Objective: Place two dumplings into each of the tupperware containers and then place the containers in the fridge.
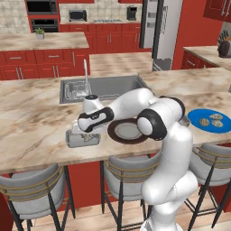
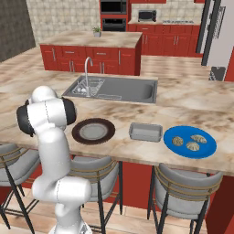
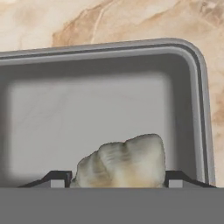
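A dumpling is being seen between the two finger tips of the gripper, whose jaws are standing apart on either side of it; whether it is being gripped cannot be told. It is being held or lying just over the floor of a tupperware container directly below the gripper. In the left base view the gripper is being shown above that container, beside the brown plate. In the right base view a second container and a blue plate bearing three dumplings are being shown on the desk, well away from the gripper.

Container floor open beyond dumpling
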### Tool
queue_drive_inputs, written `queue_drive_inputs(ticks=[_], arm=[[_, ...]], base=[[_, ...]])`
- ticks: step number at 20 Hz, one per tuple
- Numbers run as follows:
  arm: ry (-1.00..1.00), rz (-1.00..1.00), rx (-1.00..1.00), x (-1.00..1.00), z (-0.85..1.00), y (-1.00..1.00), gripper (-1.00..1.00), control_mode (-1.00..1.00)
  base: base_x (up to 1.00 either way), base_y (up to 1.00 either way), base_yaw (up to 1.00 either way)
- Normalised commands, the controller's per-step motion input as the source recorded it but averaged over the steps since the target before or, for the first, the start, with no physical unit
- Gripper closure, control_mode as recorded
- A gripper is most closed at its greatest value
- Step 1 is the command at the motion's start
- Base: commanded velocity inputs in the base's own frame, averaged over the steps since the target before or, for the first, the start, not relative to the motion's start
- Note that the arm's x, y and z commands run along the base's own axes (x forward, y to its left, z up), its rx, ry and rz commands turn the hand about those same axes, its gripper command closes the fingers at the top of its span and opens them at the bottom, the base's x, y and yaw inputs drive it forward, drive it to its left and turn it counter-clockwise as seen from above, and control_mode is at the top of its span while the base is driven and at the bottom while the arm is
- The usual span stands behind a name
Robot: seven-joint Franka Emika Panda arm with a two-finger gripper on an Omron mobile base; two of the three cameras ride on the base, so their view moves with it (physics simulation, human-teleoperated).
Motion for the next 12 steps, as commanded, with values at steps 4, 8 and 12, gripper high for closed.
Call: queue_drive_inputs(ticks=[4, 8, 12], arm=[[0.00, 0.00, 0.00, 0.08, 0.00, 0.09, 1.00, -1.00], [0.00, 0.00, 0.00, 0.32, 0.00, 0.00, 1.00, -1.00], [0.01, 0.00, 0.00, 0.28, 0.00, 0.00, 1.00, -1.00]], base=[[0.00, 0.00, 0.00], [0.00, 0.00, 0.00], [0.00, 0.00, 0.00]])
